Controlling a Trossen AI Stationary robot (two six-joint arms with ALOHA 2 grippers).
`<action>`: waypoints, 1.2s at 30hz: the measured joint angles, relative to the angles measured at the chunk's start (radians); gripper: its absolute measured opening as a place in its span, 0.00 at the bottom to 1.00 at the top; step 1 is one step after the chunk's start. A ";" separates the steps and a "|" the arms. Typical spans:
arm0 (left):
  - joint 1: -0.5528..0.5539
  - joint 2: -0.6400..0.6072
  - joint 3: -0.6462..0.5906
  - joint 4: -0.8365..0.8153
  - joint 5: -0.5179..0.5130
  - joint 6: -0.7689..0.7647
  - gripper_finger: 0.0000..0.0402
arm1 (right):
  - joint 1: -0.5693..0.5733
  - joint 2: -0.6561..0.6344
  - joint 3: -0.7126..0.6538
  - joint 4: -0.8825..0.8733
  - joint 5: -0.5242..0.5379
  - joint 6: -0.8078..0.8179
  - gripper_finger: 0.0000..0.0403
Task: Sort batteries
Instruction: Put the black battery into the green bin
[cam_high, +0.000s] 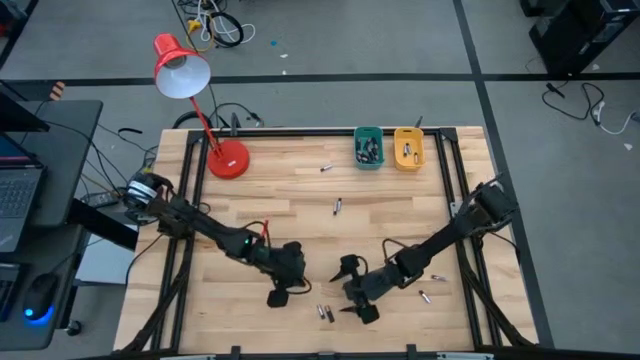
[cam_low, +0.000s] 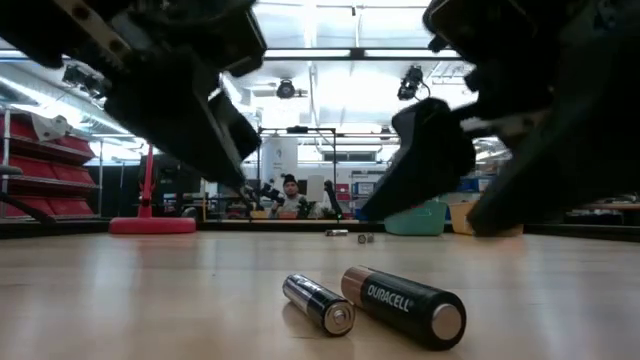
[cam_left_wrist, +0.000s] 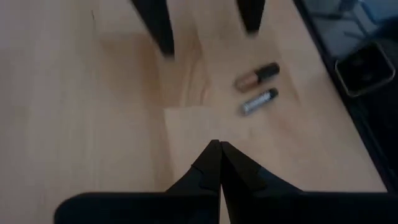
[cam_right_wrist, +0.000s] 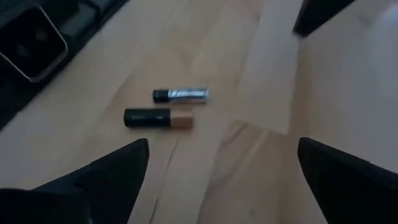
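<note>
Tabletop (cam_high: 300, 200): pale wooden planks inside a dark frame; everything named below stands or lies on it.
Left arm (cam_high: 215, 235): comes in from the left edge and ends low, near the front middle.
Right arm (cam_high: 450, 235): comes in from the right edge and ends beside the left one.
Desk lamp (cam_high: 185, 75): red, its round base (cam_high: 228, 160) at the back left; in the low view it stands far off on the left, clear of the arms.
Teal bin (cam_high: 368, 148): at the back edge, dark cells lying in it.
Yellow bin (cam_high: 408, 148): touching or just beside the teal one, on its right.
Left gripper (cam_high: 282, 295): fingers pressed together, holding nothing, near the front pair of batteries.
Right gripper (cam_high: 352, 290): fingers spread wide, empty, pointed toward the same pair.
Front pair of batteries (cam_high: 324, 312): two cells lying side by side near the front edge, between the two grippers; in the low view the thicker dark cell (cam_low: 405, 305) lies to the right of the thinner one (cam_low: 318, 302).
In the way: nothing lies between either gripper and this pair.
Middle batteries (cam_high: 337, 207): two cells side by side, mid tabletop.
Back battery (cam_high: 325, 167): alone, left of the teal bin.
Right batteries (cam_high: 424, 296): two small cells apart, beside the right arm.
Person (cam_low: 290, 197): far behind the tabletop, small in the low view.
</note>
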 joint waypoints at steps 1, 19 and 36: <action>-0.010 0.000 0.000 0.015 -0.027 -0.006 0.04 | 0.002 0.019 0.012 0.000 0.000 0.000 0.99; -0.136 0.032 0.002 0.097 -0.389 -0.165 0.04 | 0.047 0.149 0.107 0.033 -0.071 0.048 0.98; -0.175 0.136 0.001 0.218 -0.406 -0.213 0.04 | 0.037 0.196 0.141 0.046 -0.049 0.105 0.77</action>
